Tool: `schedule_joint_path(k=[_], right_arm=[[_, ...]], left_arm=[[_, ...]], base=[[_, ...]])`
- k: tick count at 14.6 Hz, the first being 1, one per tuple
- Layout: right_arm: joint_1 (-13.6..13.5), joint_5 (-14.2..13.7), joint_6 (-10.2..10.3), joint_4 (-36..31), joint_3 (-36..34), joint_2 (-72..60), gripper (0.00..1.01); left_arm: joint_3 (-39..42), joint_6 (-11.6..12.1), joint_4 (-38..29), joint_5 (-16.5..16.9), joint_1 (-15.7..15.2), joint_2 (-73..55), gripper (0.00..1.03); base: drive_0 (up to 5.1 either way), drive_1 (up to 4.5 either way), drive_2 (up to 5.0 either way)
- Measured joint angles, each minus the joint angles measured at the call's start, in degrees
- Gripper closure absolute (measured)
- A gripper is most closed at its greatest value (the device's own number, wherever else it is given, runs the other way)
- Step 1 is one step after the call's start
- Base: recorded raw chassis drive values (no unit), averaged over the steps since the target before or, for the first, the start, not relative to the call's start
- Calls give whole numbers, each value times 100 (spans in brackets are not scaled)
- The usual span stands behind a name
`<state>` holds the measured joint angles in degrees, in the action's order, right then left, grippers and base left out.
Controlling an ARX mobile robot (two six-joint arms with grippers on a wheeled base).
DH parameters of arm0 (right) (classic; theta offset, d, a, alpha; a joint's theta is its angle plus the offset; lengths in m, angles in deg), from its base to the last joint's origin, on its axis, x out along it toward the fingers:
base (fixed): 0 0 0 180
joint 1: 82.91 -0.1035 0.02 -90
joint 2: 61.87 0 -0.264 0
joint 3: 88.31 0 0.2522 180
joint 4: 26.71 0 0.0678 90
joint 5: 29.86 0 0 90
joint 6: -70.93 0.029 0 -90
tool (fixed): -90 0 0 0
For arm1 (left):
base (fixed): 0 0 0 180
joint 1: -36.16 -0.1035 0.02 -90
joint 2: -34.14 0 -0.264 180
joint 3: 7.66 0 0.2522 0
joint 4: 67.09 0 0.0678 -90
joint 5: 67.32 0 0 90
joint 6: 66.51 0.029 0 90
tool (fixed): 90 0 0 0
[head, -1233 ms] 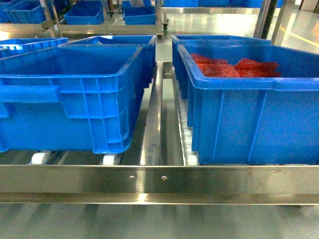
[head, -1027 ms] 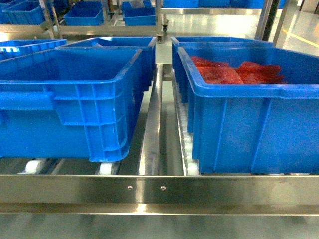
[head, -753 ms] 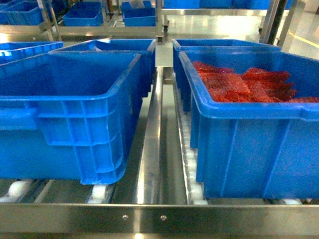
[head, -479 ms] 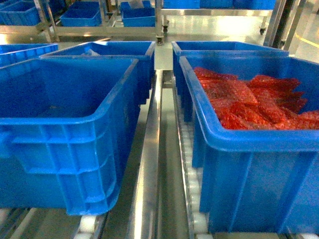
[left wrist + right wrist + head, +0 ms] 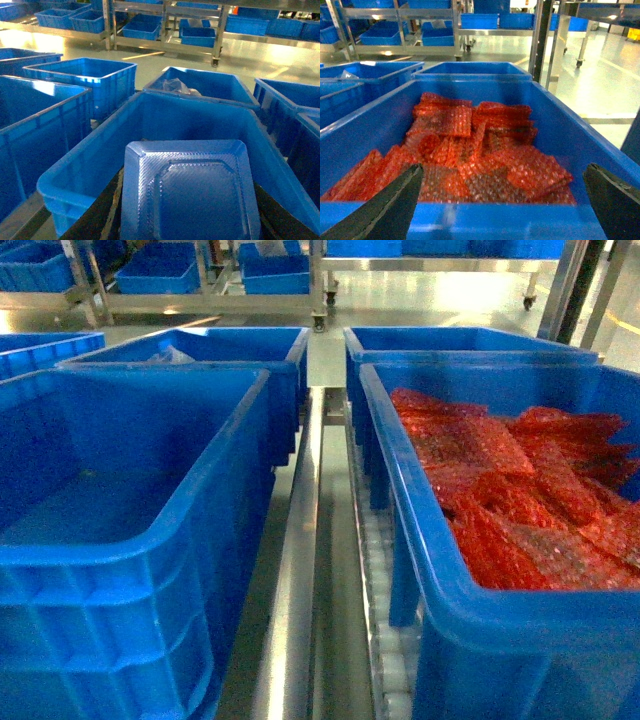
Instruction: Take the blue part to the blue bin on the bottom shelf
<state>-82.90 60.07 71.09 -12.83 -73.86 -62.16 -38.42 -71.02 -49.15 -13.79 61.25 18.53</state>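
In the left wrist view the blue part point(image 5: 190, 192), a dark-blue boxy block with a ridged, textured face, fills the space between my left gripper's dark fingers point(image 5: 102, 210). My left gripper point(image 5: 187, 205) is shut on it, just before the near rim of the empty blue bin point(image 5: 75, 175). That bin point(image 5: 130, 530) stands at the left of the head view on the bottom shelf, beside its steel rail point(image 5: 295, 570). My right gripper point(image 5: 502, 200) is open, with nothing between its fingers, at the near wall of the crate of red bags point(image 5: 470, 150). Neither gripper shows in the head view.
The crate with red bubble-wrap bags point(image 5: 520, 490) stands right of the rail, over a strip of white rollers point(image 5: 385, 660). More blue crates point(image 5: 240, 345) sit behind both. One behind the empty bin holds clear plastic point(image 5: 175, 86). Racks with crates point(image 5: 160, 270) line the far floor.
The head view has risen and moved forward. The front steel bar has dropped out of sight, and I now look down into both crates.
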Motion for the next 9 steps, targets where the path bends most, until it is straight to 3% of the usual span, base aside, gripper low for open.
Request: schedule_joint_path(k=[9], right_arm=[[0, 9, -2, 17, 0, -2, 3]], left_arm=[[0, 0, 9, 0, 0, -15, 60]], base=[[0, 0, 0]])
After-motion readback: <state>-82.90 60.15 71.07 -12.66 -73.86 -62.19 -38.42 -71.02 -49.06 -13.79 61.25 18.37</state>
